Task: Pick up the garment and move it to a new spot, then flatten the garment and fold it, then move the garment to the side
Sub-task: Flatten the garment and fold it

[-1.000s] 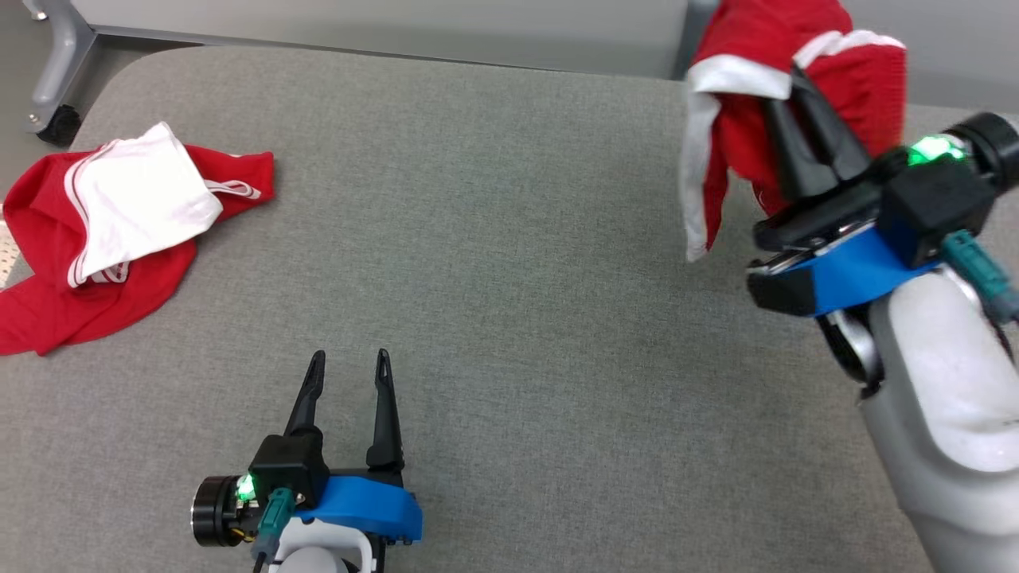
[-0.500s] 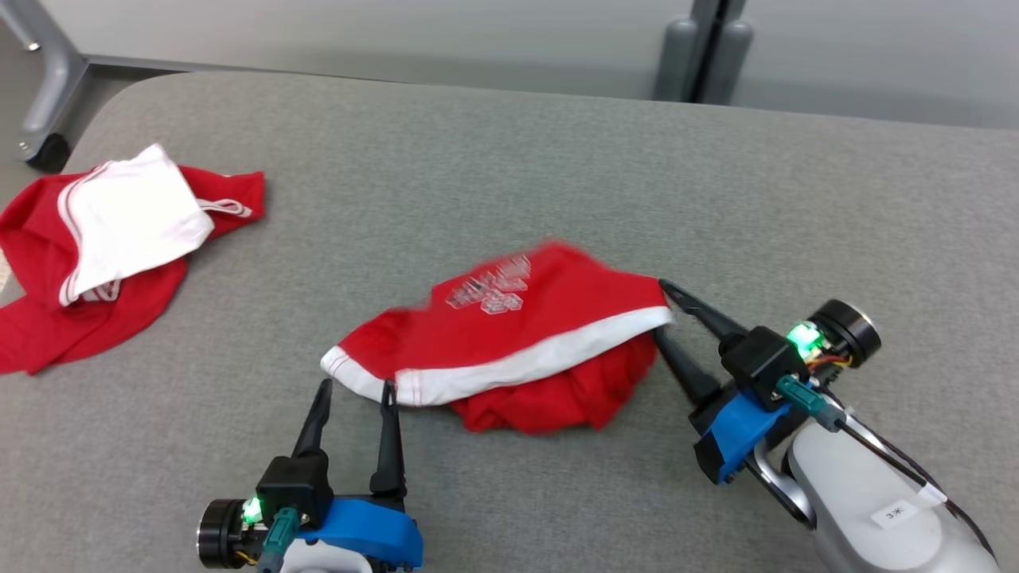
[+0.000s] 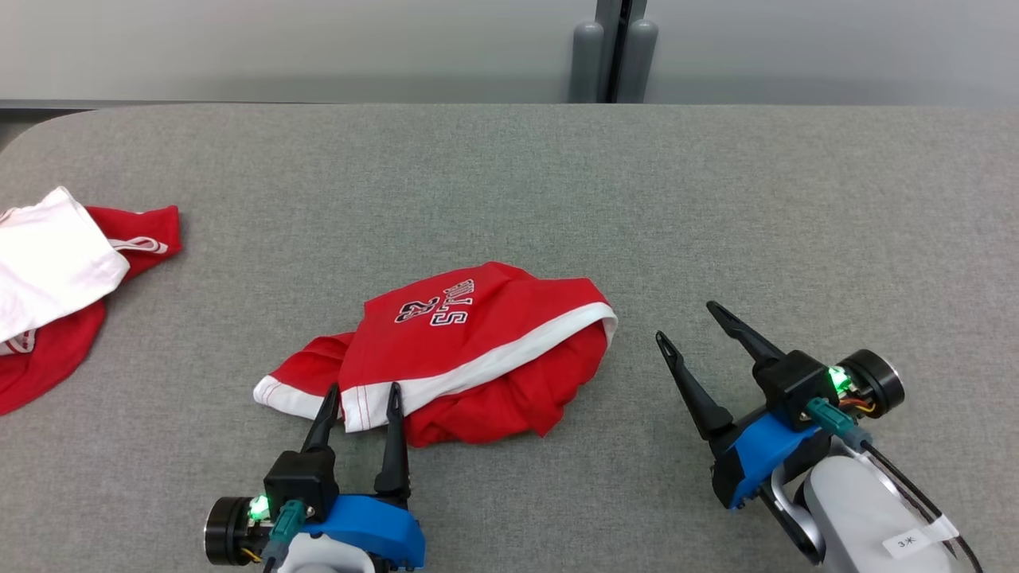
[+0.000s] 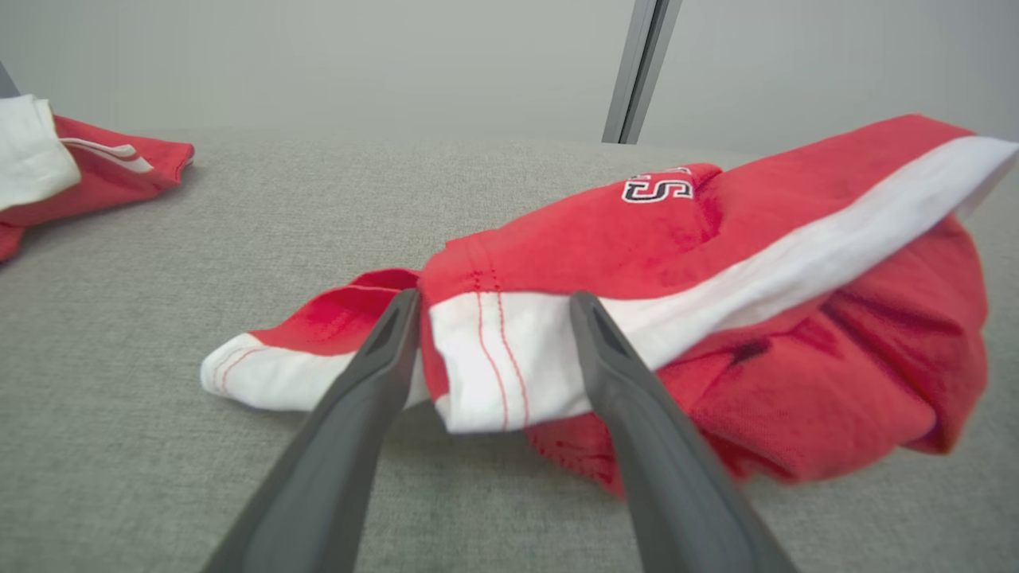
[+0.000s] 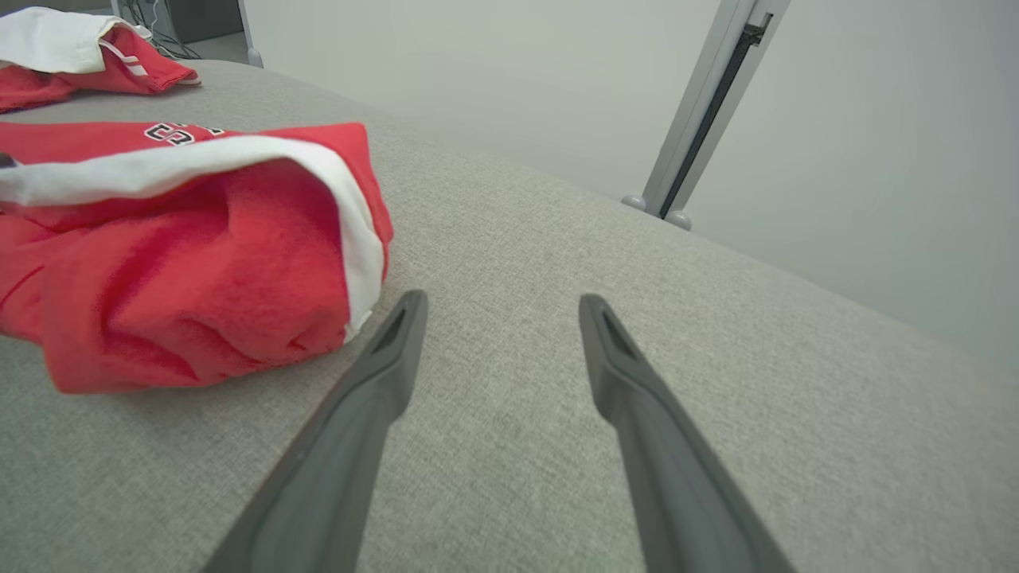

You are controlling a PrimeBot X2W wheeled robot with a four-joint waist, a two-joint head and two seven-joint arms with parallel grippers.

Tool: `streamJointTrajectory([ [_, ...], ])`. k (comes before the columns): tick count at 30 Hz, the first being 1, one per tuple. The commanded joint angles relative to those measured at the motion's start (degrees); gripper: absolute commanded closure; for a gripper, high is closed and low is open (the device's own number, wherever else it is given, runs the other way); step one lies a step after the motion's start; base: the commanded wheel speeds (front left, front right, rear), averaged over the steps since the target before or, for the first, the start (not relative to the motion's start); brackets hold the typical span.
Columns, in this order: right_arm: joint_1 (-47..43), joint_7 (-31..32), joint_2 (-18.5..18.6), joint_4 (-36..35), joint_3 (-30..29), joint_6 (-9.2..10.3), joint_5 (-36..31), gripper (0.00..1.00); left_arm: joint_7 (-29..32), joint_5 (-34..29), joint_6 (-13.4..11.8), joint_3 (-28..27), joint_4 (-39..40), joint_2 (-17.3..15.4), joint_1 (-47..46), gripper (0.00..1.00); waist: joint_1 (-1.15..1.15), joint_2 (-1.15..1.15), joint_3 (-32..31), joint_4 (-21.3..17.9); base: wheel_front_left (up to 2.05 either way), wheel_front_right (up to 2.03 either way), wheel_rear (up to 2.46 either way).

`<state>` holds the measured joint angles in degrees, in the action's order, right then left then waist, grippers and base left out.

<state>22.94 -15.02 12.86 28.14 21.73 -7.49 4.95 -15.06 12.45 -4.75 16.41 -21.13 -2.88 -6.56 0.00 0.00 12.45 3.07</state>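
left gripper (image 4: 495, 296) fingers (image 4: 350, 414) apart | garment (image 4: 716, 231) white hem between them | crumpled on table (image 4: 159, 477)

You face a grey fabric surface (image 3: 716, 207), its far-left corner rounded. Behind it runs a plain pale wall (image 3: 279, 48) (evenly lit, no hard shadows), split by a grey post (image 3: 609, 48) on two rounded feet.

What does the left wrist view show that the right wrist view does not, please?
Left wrist view: the open left gripper, fingers either side of the white hem of the crumpled red jersey garment. Right wrist view: the open right gripper over bare grey fabric table, beside it. Both: that garment, a second red-and-white garment, a grey post.
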Motion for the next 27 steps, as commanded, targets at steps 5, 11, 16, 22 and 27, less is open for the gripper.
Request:
streamJointTrajectory([
  [5, -2.02, -0.22, -1.15, -0.20, -1.36, -0.01, -0.46, 0.00, -0.18, 2.37, -0.15, -0.26, -2.06, 0.00, -0.31, 0.00, 0.00, 0.00, -0.42, -0.36, 0.00, 0.00, 0.00],
  [11, -2.48, -0.22, -1.99, -0.21, -1.93, -0.01, -0.61, 0.00, -0.18, 4.92, 1.13, 0.13, -3.42, 0.01, -0.23, 1.00, 0.00, 0.00, -0.62, -0.22, 0.00, 0.00, 0.00],
  [16, -2.19, -0.22, -1.95, -0.18, -2.27, -0.01, 0.04, 0.00, -0.18, 6.11, 0.60, -0.64, -3.19, -0.02, -1.38, 1.00, 0.00, 0.00, -0.56, 0.06, 0.00, 0.00, 0.00],
  [22, -3.09, -0.22, -1.84, -0.54, -3.01, -0.01, 0.10, 0.00, -0.18, 3.81, -1.42, -5.57, 3.26, -0.02, -1.99, 1.00, 0.00, 0.00, -0.94, 1.42, 0.00, 0.00, 0.00],
  [27, -3.74, -0.21, -2.65, -1.19, -1.81, -0.01, 0.68, 0.00, -0.18, 1.78, -2.91, -12.75, 6.02, 0.01, -1.56, 1.00, 0.00, 0.00, -1.10, 2.48, 0.00, 0.00, 0.00],
])
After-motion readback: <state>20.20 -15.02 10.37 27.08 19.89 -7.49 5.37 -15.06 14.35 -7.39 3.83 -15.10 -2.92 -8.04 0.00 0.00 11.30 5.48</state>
